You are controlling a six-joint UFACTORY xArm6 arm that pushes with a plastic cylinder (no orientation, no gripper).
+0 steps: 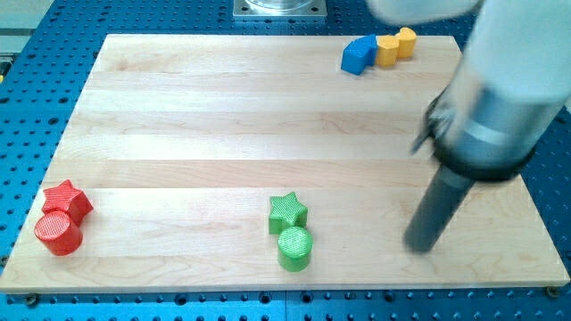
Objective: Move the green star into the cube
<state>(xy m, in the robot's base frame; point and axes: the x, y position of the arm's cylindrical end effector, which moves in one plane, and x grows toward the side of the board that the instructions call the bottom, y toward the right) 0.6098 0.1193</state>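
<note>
1. In the camera view you are looking down at a pale wooden board (pixel 223 116) made of long planks, lying on a blue perforated metal table (pixel 36 98). A grey metal mount (pixel 280 8) shows at the view's top edge.
2. The arm's white and grey body (pixel 500 98) comes in from the view's top right, somewhat blurred, and narrows into the straight dark rod.
3. There are no fingers for you to judge as released or clenched: the arm ends in that rod and grasps nothing. My tip (pixel 421 248) stands on bare wood at the view's lower right, touching no block.
4. The green star-shaped block (pixel 287 212) sits near the board's bottom edge, around the middle, well to the left of my tip. A green ribbed cylinder (pixel 295 249) lies right beneath it, touching or nearly touching.
5. Near the view's top right you see a blue block (pixel 358 55), its shape unclear, beside two yellow blocks: an orange-yellow one (pixel 387 50) and a paler yellow one (pixel 406 41). All are far from the star.
6. At the view's lower left a red star-shaped block (pixel 68 201) touches a red cylinder (pixel 58 233).
</note>
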